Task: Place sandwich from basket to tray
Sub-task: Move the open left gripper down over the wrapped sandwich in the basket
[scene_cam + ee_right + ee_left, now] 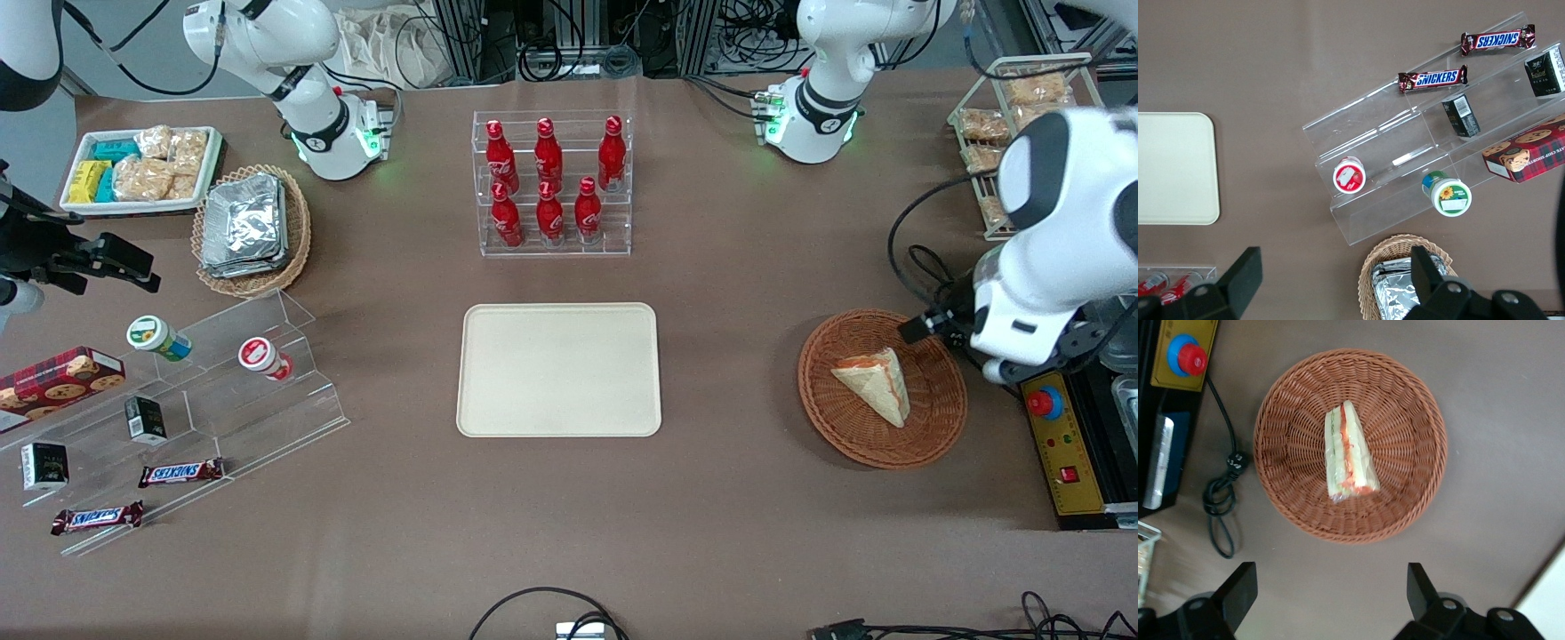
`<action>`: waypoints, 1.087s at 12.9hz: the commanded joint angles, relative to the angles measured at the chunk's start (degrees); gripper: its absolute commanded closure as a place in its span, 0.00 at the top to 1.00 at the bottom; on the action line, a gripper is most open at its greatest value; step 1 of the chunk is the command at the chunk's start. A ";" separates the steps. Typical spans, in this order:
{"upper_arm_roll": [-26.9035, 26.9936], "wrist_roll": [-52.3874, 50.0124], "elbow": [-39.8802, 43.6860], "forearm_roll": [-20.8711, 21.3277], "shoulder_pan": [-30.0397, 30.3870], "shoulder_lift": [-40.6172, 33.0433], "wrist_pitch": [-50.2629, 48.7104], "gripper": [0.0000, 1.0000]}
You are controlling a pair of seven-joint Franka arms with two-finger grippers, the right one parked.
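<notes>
The sandwich (876,384), a pale wedge with orange and green filling along its edge (1349,453), lies in the round orange-brown wicker basket (827,418) toward the working arm's end of the table. My left gripper (932,325) hovers over the basket's rim on the side toward the working arm's end. In the left wrist view the gripper (1328,593) is open wide over bare table beside the basket (1418,487), with nothing between its fingers. The cream tray (558,369) lies empty at the table's middle; a corner of the tray (1548,607) shows in the wrist view.
A yellow emergency-stop box (1062,444) and a coiled black cable (1221,493) lie close beside the basket. A rack of red bottles (551,182) stands farther from the camera than the tray. A wire rack of snacks (1005,124) stands above the arm's elbow.
</notes>
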 commanded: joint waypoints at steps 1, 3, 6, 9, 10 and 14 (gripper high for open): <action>0.25 -5.67 -4.66 1.61 -0.65 0.25 4.87 0.99; 1.56 -5.76 -9.77 1.61 -0.48 -0.10 10.51 0.99; 3.58 -6.81 -18.29 1.61 -0.65 -0.10 20.86 0.99; 4.47 -7.61 -22.52 1.61 -0.74 1.30 30.10 0.99; 4.47 -7.70 -23.58 1.61 -1.00 1.91 32.65 0.99; 7.36 -7.35 -23.33 1.61 -2.40 5.07 36.80 0.98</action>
